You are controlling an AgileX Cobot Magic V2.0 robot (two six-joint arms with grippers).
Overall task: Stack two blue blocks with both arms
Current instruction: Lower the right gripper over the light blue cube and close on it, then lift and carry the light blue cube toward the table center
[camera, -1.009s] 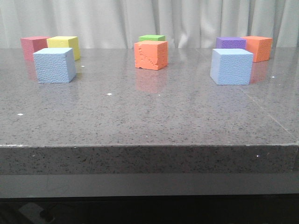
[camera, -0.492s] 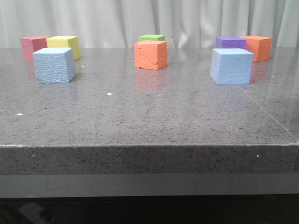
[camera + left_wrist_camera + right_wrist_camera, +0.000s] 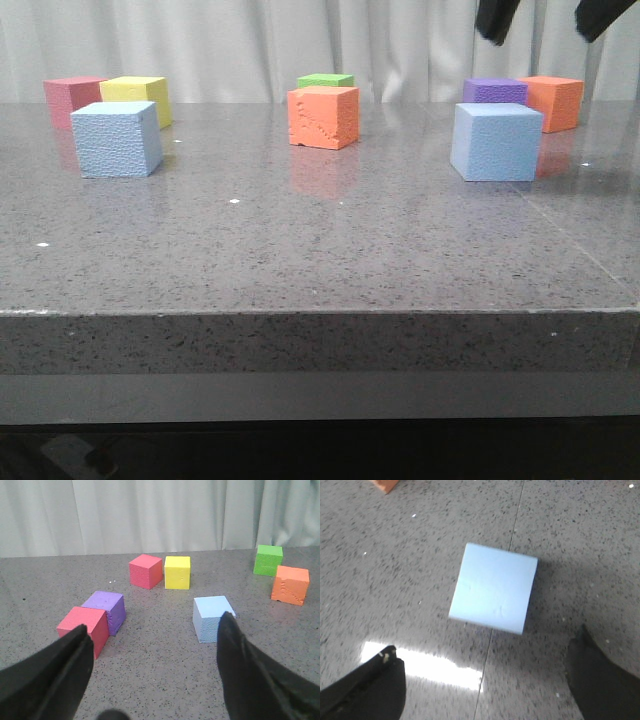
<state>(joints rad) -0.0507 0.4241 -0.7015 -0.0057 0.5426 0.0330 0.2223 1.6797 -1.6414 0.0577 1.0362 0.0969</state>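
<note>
Right tool (image 3: pixel 545 18) hangs spread wide above one blue block (image 3: pixel 496 141); left tool (image 3: pixel 150 665) also gapes; second blue block (image 3: pixel 118 139) sits well apart on counter (image 3: pixel 320 250).

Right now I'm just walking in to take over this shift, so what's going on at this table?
Nothing is held yet. The right end effector hangs open above the right blue block, which sits alone on the table. The left end effector is open too, facing the left blue block. The two blocks sit far apart, unstacked, among other colored cubes.
</note>
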